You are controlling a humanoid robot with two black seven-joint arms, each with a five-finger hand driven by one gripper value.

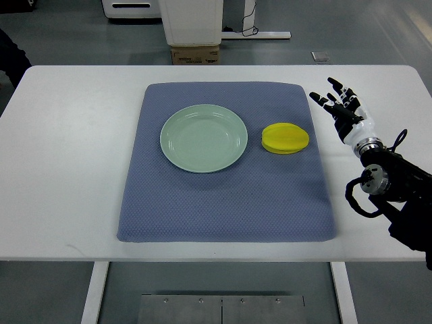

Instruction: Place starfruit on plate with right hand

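A white bench (pixel 74 169) with rounded corners fills most of the top view; its near legs are only partly seen below the front edge, and the floor beyond the far edge carries a white cabinet base and a cardboard box that are cut off at the top of the picture. A dark shape at the upper left corner cannot be made out. On the bench is spread a blue-grey mat (pixel 223 202), roughly rectangular with softly rounded corners and a fine dimpled, fabric-like weave. The right arm (pixel 398 189) is seen entering from the right edge, black and bulky with looped cables, its lower part cut off by the frame. On the left half of the mat lies a round, pale green plate (pixel 203 138) with a smooth glossy surface and a shallow raised rim; nothing is held in it. The right hand (pixel 343 111) is held over the bare bench just past the mat's right edge, its black fingers spread and gripping nothing. The starfruit (pixel 285 138) rests on the mat just to the right of the plate, apart from it and from the hand; it is bright yellow, flattish and ridged lengthwise.
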